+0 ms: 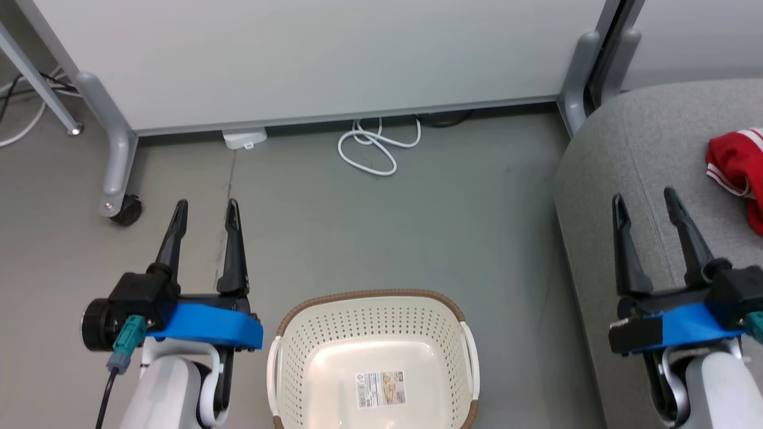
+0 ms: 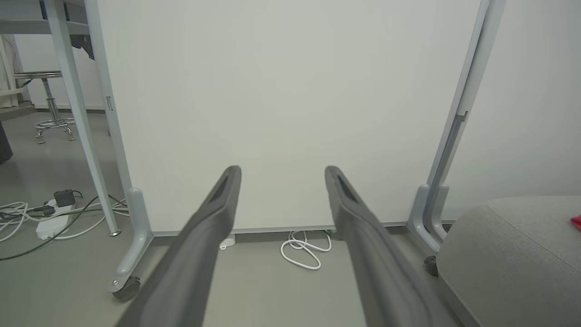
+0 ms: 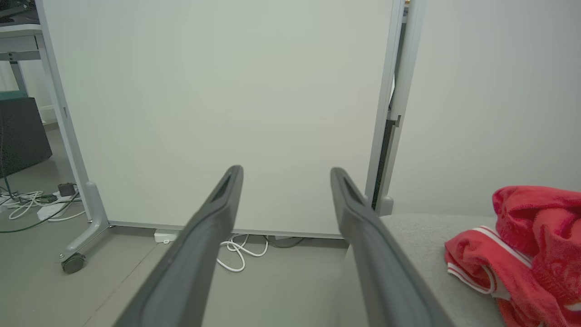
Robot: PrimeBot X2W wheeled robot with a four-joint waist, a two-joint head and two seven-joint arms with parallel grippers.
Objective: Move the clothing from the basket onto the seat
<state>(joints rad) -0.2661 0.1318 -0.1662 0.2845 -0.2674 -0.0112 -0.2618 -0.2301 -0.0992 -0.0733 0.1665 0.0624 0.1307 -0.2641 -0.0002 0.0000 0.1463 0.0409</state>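
Down at the bottom of the head view: the basket [image 1: 372, 294], cream with a brown rim, sitting on the grey floor [image 1: 465, 208]. Printed label [image 1: 380, 389] stuck flat on its bottom, print too small to read. Just left of it, the left gripper [image 1: 206, 205], fingers spread apart, nothing between them. Over on the right, the right gripper [image 1: 644, 196], likewise parted and bare, above the edge of the seat [image 1: 632, 155]. Red and white clothing [image 1: 736, 164] bunched on that cushion at the far right, well apart from the basket. Looped white cable [image 1: 372, 149] by the partition panel [image 1: 328, 53].

On to the left wrist view: fingers [image 2: 218, 213] wide, aimed at the partition panel. Seat corner [image 2: 508, 254] at lower right, with a sliver of the clothing [image 2: 576, 221] at the very edge.

Right wrist view now: fingers [image 3: 363, 218] splayed, gripping nothing. Clothing [image 3: 522, 245] heaped on the seat [image 3: 422, 236] just right of them, white stripes plain to see.
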